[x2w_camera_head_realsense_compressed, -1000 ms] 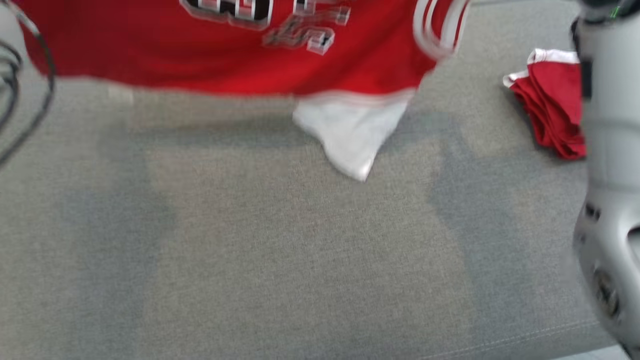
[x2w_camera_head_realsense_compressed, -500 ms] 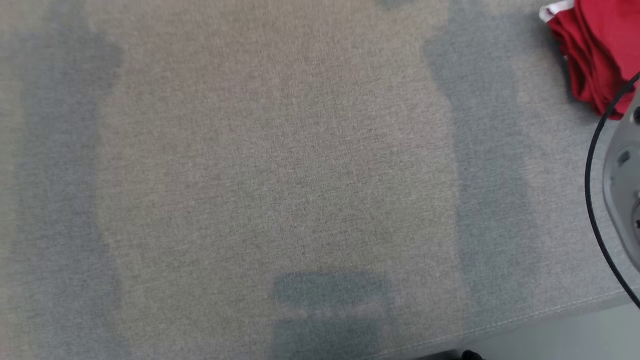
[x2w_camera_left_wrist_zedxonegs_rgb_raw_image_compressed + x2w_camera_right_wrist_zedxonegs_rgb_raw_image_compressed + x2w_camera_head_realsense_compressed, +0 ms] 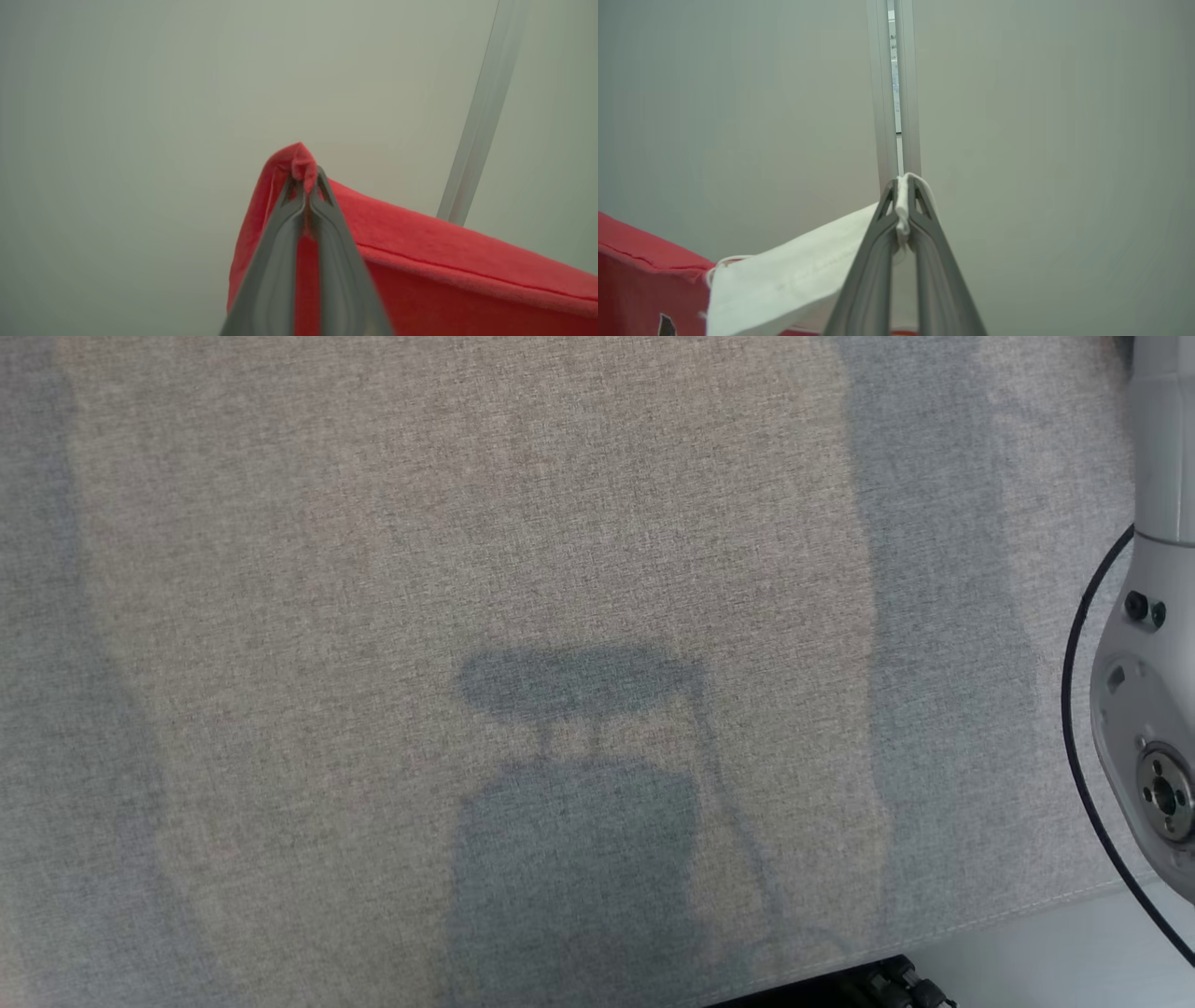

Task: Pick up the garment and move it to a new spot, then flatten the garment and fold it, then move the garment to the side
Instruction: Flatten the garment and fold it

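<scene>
Two grippers, each clamped on cloth, both raised clear of the work surface.

Item 1: left gripper [image 3: 306, 181], fingers pressed together on a bunched red corner of the garment [image 3: 444, 266]; a small nub of red fabric pokes out past the tips; the stitched red hem runs off to the right of the left wrist view; behind it a pale wall [image 3: 140, 116] and a slanting metal bar [image 3: 474, 121].

Item 2: right gripper [image 3: 902, 186], fingers closed on a white corner [image 3: 794, 280] of the garment; a fold of white cloth sits pinched between the tips; the white panel stretches down to the left of the right wrist view, where it meets red fabric bearing a dark printed mark; an upright metal post [image 3: 894, 93] stands directly behind the tips.

Item 3: grey woven surface [image 3: 373, 569], seen from the head view; the robot's shadow [image 3: 574, 821] falls across its lower middle; a stitched seam runs along its near edge at lower right.

Item 4: pale forearm [image 3: 1153, 709] at the right edge of the head view; a black cable [image 3: 1074, 709] curves beside it.
</scene>
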